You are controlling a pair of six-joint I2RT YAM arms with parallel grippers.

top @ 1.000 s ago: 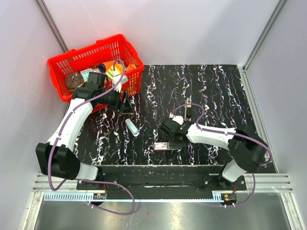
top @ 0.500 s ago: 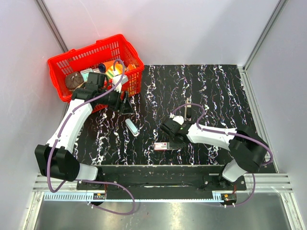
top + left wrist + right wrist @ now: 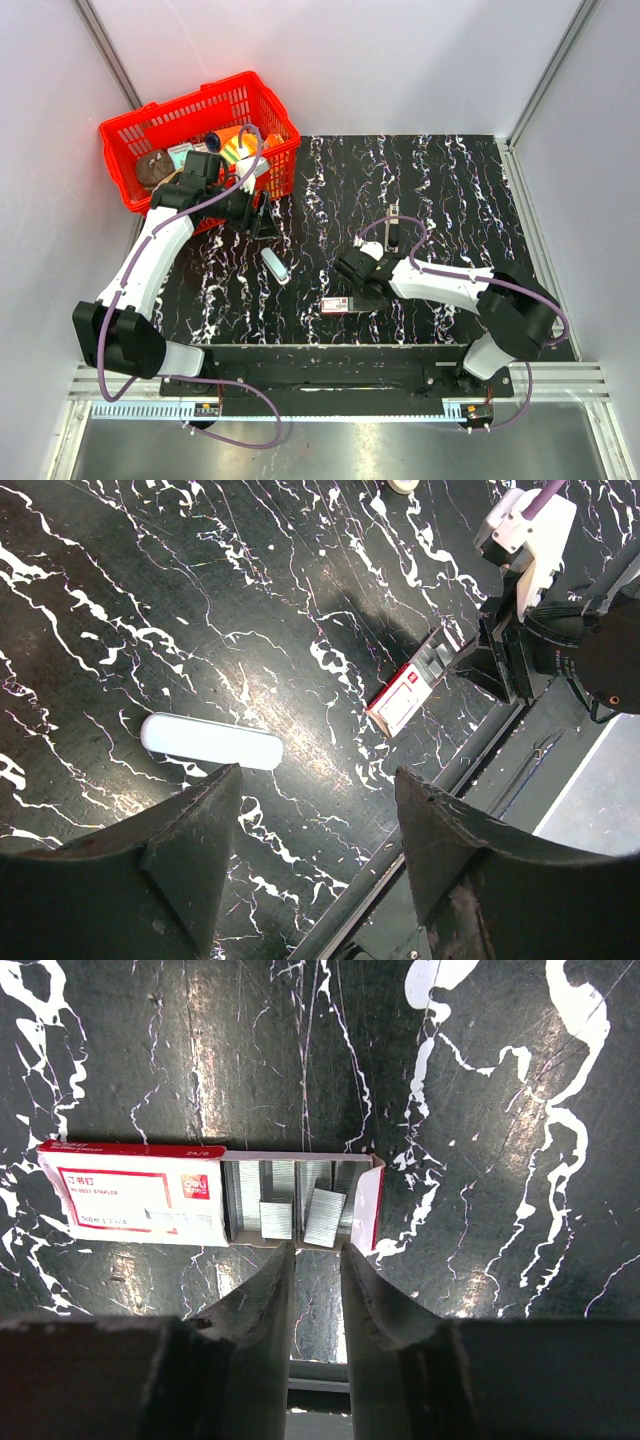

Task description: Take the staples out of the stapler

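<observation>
The stapler [image 3: 275, 265] is a slim pale blue-grey bar lying flat on the black marbled mat; the left wrist view shows it [image 3: 210, 742] just beyond my left finger. My left gripper [image 3: 262, 222] [image 3: 318, 775] hangs above it, open wide and empty. My right gripper [image 3: 356, 291] [image 3: 317, 1250] is low at the near side of a small staple box [image 3: 338, 304] [image 3: 140, 1200] with a red-and-white label. The box's tray is slid out and holds loose staple strips [image 3: 322, 1216]. The right jaws stand a narrow gap apart with nothing between them, their tips touching the tray's edge.
A red basket [image 3: 278, 176] with several items stands at the back left, close behind my left arm. A small dark object [image 3: 393, 226] lies on the mat behind my right arm. The mat's front edge and a metal rail [image 3: 470, 770] run just past the staple box.
</observation>
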